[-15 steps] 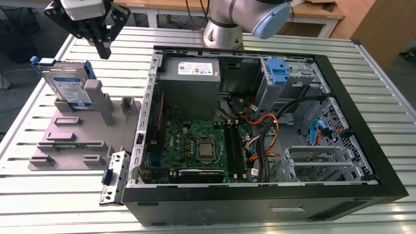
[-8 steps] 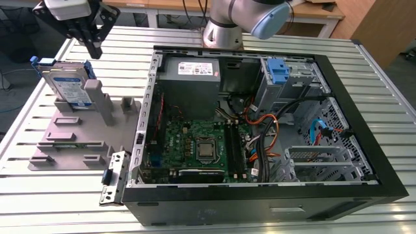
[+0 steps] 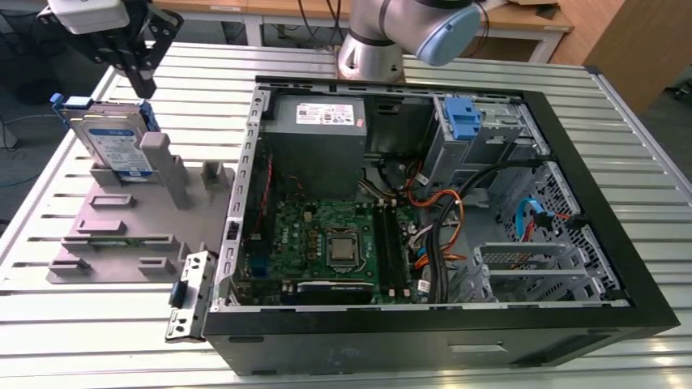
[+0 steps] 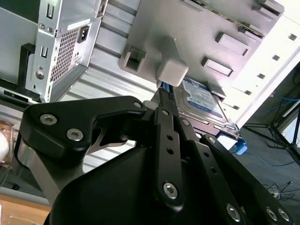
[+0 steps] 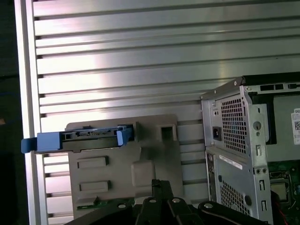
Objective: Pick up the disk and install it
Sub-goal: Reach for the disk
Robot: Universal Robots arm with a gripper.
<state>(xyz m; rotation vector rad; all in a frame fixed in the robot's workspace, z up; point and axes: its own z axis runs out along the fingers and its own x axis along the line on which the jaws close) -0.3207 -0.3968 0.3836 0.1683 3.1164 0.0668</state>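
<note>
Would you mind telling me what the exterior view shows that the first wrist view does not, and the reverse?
Exterior view: the robot arm's grey base, plus the orange cables and blue plastic bracket inside the open computer case. First wrist view: the outside of the case's perforated metal rear panel, with its power socket. Both: the silver disk with blue rails standing in the grey plastic fixture on the slatted aluminium table.

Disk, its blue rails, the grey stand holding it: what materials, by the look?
Disk: silvery metal casing, glossy white-and-blue label. Rails: blue plastic, likely moulded, smooth sheen. Stand: uniform matte grey, blocky shapes, probably plastic or printed, not certain.
</note>
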